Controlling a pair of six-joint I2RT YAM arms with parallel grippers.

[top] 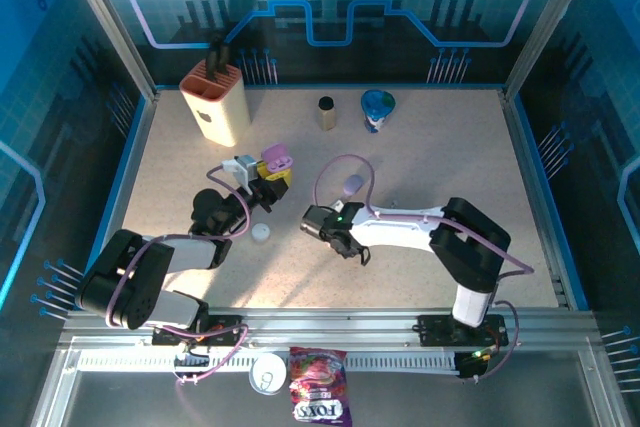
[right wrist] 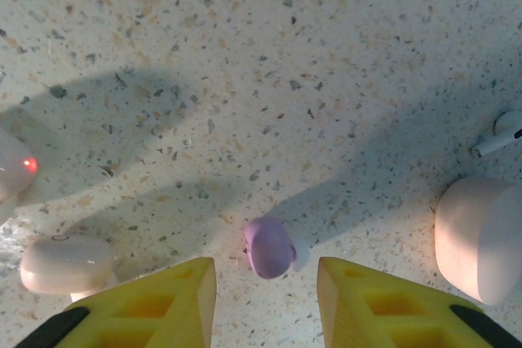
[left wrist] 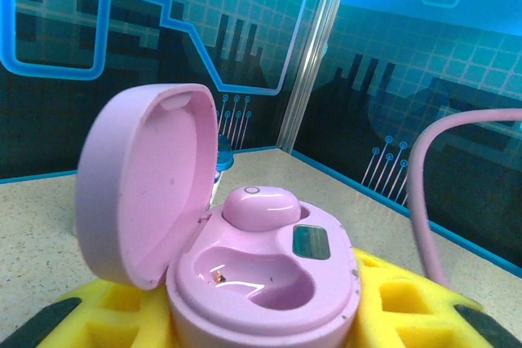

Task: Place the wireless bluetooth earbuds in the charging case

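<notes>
Speckled beige surface [top: 450, 147], boxed in by alu posts and blue-tinted walls w/ circuit-line graphics. Top view: tan slotted block [top: 212, 99] at 11 o'clock, small dark cylinder [top: 326, 112] and blue cup [top: 378, 109] at 12, both near the back edge. Off the surface at 6, on the front ledge, lies a sweet bag marked FOX'S [top: 318, 389] w/ a round tin [top: 267, 375] just beside it. Left fingers [left wrist: 98, 315] (yellow pads) pinch the pink case [left wrist: 261, 283] from both sides, approx 10 o'clock of centre. Its lid is up, one pink earbud [left wrist: 261, 208] sits in the far well, and the near well is bare w/ a glint of metal at its bottom. Right fingers [right wrist: 167, 299] are spread apart, low over the surface near centre. The purple earbud [right wrist: 269, 246] lies on the surface in the gap just ahead of the tips, touching neither. Around it in the right wrist view: white earbud [right wrist: 65, 262] at 8 o'clock, white case [right wrist: 481, 238] at 3, white stemmed bud [right wrist: 507, 129] at 2 by the frame edge. In the top view a purple pebble-shaped case [top: 352, 184] lies inside a loop of lilac cable [top: 346, 157]. Arm shadows fall across the speckle.
</notes>
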